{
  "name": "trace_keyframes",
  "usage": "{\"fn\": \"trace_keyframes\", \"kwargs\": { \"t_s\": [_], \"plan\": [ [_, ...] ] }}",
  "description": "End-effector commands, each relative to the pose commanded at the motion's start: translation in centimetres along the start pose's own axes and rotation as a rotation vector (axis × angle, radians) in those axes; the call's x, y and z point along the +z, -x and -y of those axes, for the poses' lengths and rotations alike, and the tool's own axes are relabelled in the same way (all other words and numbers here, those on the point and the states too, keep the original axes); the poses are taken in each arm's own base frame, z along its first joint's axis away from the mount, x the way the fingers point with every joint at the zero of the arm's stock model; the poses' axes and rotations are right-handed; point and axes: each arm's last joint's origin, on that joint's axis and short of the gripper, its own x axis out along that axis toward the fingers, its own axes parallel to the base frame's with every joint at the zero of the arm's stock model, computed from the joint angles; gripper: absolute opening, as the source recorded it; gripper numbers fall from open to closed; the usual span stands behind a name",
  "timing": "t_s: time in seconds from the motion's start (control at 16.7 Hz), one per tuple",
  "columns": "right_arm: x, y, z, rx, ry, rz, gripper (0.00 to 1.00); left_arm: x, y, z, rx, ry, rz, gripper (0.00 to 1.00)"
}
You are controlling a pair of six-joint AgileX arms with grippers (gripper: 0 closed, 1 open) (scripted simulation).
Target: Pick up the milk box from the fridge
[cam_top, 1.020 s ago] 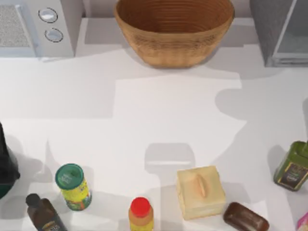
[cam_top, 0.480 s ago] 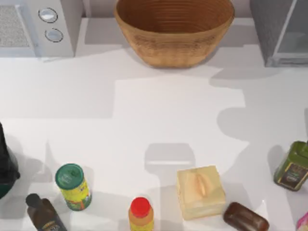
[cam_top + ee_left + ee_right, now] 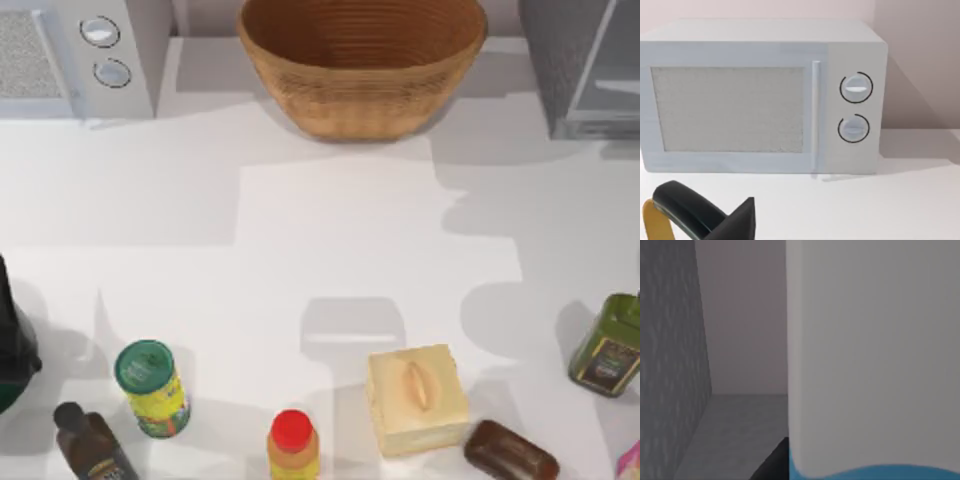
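The milk box (image 3: 875,355) stands very close in the right wrist view, a broad white side with a light-blue band low down. It is inside the fridge (image 3: 670,365), with a grey wall beside it and a grey floor under it. A dark part of my right gripper (image 3: 772,465) shows right beside the carton's lower edge; contact is unclear. From above, the fridge (image 3: 570,60) is the grey cabinet at the back right. My left gripper (image 3: 700,220) is parked at the table's left, facing the microwave.
A wicker basket (image 3: 362,60) sits back centre and a white microwave (image 3: 70,55) back left. Along the front stand a green-lidded can (image 3: 152,388), a red-capped bottle (image 3: 293,445), a pale-yellow box (image 3: 415,398), a brown bar (image 3: 510,452) and a green bottle (image 3: 608,345).
The arm shadow on the right of the table has spread toward the front. A pale strip now shows in the fridge opening. Objects on the table have not moved.
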Motion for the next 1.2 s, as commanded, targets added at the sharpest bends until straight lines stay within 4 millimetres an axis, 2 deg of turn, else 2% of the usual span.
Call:
{"fn": "trace_keyframes", "kwargs": {
  "t_s": [0.36,0.6,0.78,0.96,1.2],
  "plan": [
    [0.0,0.0,-0.3,0.005,-0.003,-0.007,0.0,0.0,0.0,0.0,0.0,0.0,0.0,1.0],
    [1.8,1.9,-1.2,0.005,-0.003,-0.016,0.0,0.0,0.0,0.0,0.0,0.0,0.0,1.0],
    [4.4,4.8,-2.4,0.005,0.0,-0.012,0.0,0.0,0.0,0.0,0.0,0.0,0.0,1.0],
    [6.9,9.1,-3.9,0.005,0.004,0.001,0.0,0.0,0.0,0.0,0.0,0.0,0.0,1.0],
    [7.7,15.8,-5.7,0.005,0.005,-0.005,0.0,0.0,0.0,0.0,0.0,0.0,0.0,1.0]
  ]
}}
